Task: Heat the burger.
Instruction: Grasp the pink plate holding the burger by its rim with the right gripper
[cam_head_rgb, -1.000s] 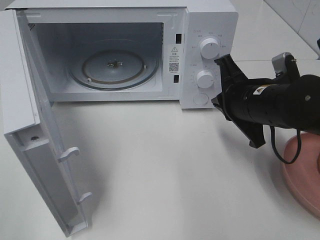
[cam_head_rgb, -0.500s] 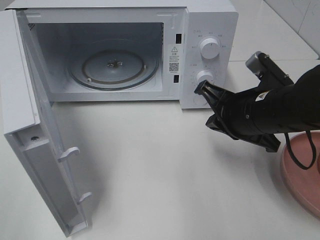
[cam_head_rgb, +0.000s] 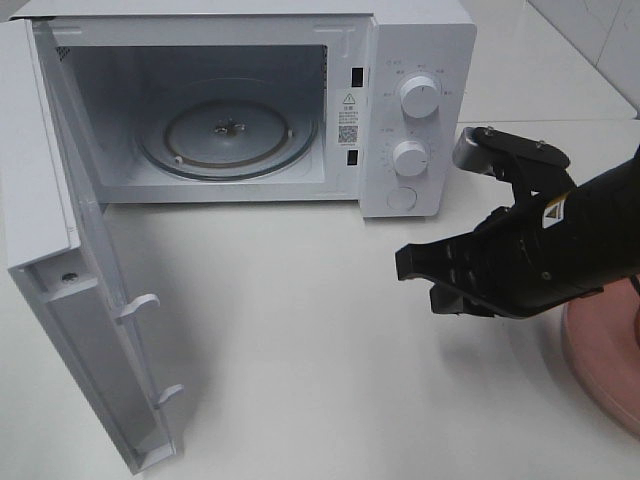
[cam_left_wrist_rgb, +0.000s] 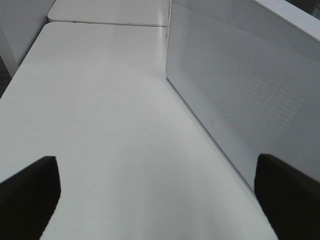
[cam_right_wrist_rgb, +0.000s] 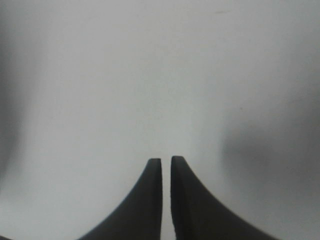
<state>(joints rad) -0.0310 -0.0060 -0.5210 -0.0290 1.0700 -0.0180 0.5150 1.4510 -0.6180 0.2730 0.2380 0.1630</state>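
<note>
The burger is out of view in every frame. The white microwave (cam_head_rgb: 420, 60) stands at the back with its door (cam_head_rgb: 60, 250) swung wide open to the left, and its glass turntable (cam_head_rgb: 228, 135) is bare. My right gripper (cam_head_rgb: 405, 262) hovers over the table in front of the control panel, pointing left. In the right wrist view the right gripper (cam_right_wrist_rgb: 166, 161) is shut with only a thin slit between the tips and nothing held. My left gripper (cam_left_wrist_rgb: 155, 200) is open wide over bare table beside the door's perforated panel (cam_left_wrist_rgb: 240, 95).
Two white knobs (cam_head_rgb: 418, 97) (cam_head_rgb: 410, 157) and a round button (cam_head_rgb: 401, 198) sit on the microwave's right panel. A pink round plate (cam_head_rgb: 605, 350) lies at the right edge, partly under my right arm. The open door juts toward the front left.
My right gripper has swung down and away from the microwave's knobs to a spot lower over the table, now pointing left. The left gripper stays open.
</note>
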